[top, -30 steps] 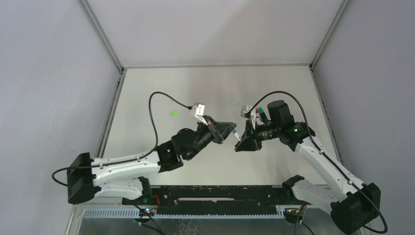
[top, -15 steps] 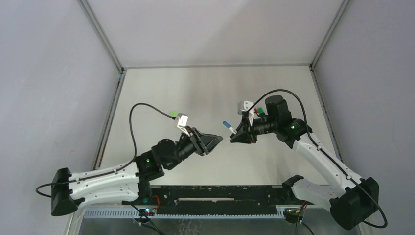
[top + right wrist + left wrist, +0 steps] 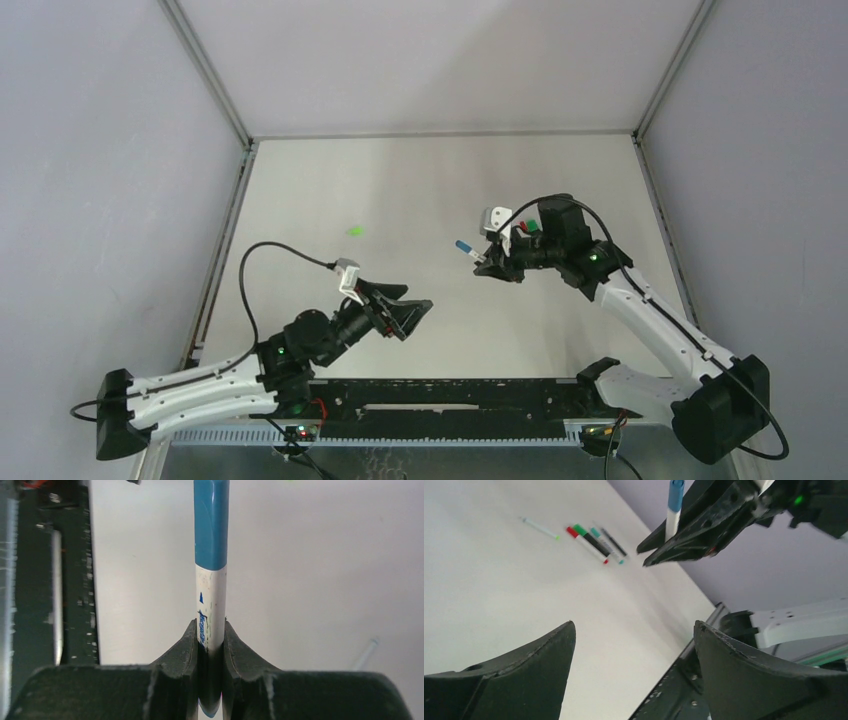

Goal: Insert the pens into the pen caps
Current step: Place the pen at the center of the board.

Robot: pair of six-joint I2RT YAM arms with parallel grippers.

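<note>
My right gripper is shut on the white barrel of a pen that wears a blue pen cap. From above, the capped pen sticks out left of the right gripper, above the table's middle. My left gripper hangs open and empty, low and to the left, well apart from it. The left wrist view looks between its own wide fingertips up at that capped pen. More pens lie in a row on the table beyond.
A bright green cap lies alone on the table's left half. A thin clear pen with a green tip lies left of the row. Red and green pen ends show behind the right wrist. The black base rail runs along the near edge.
My left gripper has opened and drawn back down and left. The cap stays on the pen in my right gripper, which moved slightly away.
</note>
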